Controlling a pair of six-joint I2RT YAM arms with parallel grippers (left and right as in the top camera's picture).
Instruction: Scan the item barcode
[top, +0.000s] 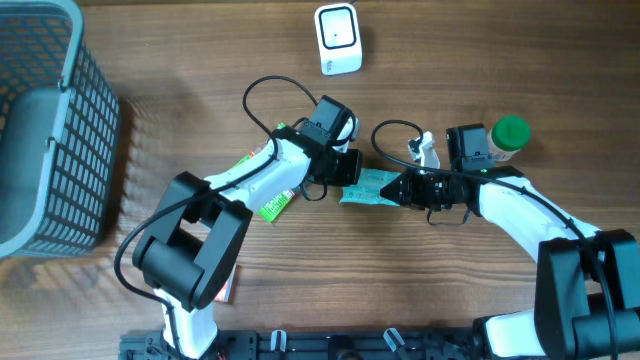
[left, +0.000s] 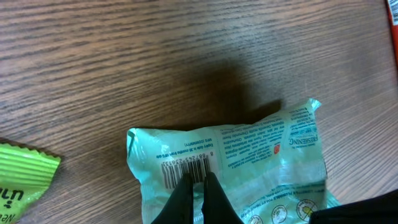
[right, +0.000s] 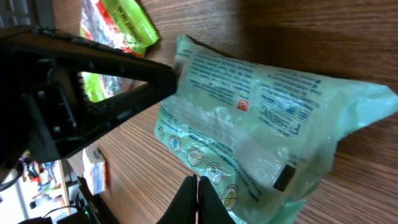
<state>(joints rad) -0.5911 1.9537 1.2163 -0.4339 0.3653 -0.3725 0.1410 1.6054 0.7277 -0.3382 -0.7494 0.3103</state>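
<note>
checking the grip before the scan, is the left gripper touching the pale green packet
Touching. The left wrist view shows the left gripper shut on the pale green packet, its tips overlapping the barcode edge.

Checkout-style test bench: shopping basket (top: 95, 150) and barcode scanner (top: 338, 38) on a wooden table (top: 200, 60).

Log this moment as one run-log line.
phase: two-arm hold | left gripper: shut on packet by barcode | right gripper: shut on packet | scanner: apart, not yet reached
</note>
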